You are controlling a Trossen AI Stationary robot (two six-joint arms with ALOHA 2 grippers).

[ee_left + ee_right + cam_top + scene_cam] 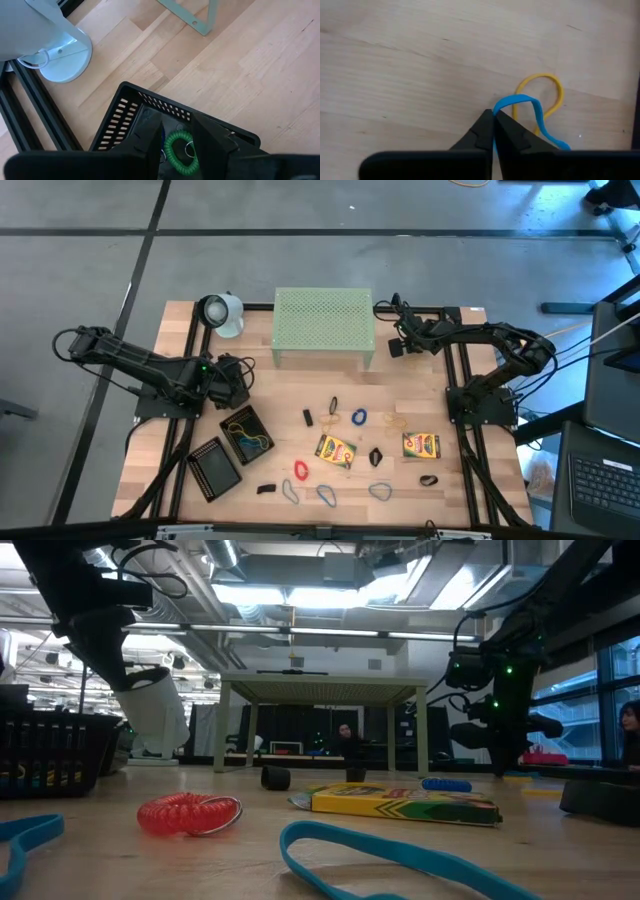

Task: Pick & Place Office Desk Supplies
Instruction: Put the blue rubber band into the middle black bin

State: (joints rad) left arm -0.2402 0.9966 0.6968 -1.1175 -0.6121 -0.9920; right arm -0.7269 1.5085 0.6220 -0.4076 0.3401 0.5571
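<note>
By the right end of the pale-green stand (323, 325), my right gripper (493, 119) points down at the wood, shut on a blue rubber band (525, 102). The band lies across a yellow band (555, 82). In the high view the gripper (394, 348) hides both bands. My left gripper (179, 131) hangs over the black mesh tray (125, 107) at the table's left, part open above a green coiled band (179, 154). Crayon boxes (336, 450) (421, 445), a red coil (188, 814), clips and more bands lie across the table's near half. My left gripper has the green coil below its fingers, which slant down over the tray. The coil lies in the tray, with a small metal ring (190, 149) beside it. My right gripper pinches the blue band's near bend (499, 107) at the fingertips, from above. The rest of the loop (547, 135) trails on the wood over the yellow band.
A second mesh tray (214, 468) lies near the front left. A white lamp-like object (222, 313) stands at the back left. A black rail (638, 100) runs close to the right gripper. Bare wood stretches between the stand and the scattered items.
</note>
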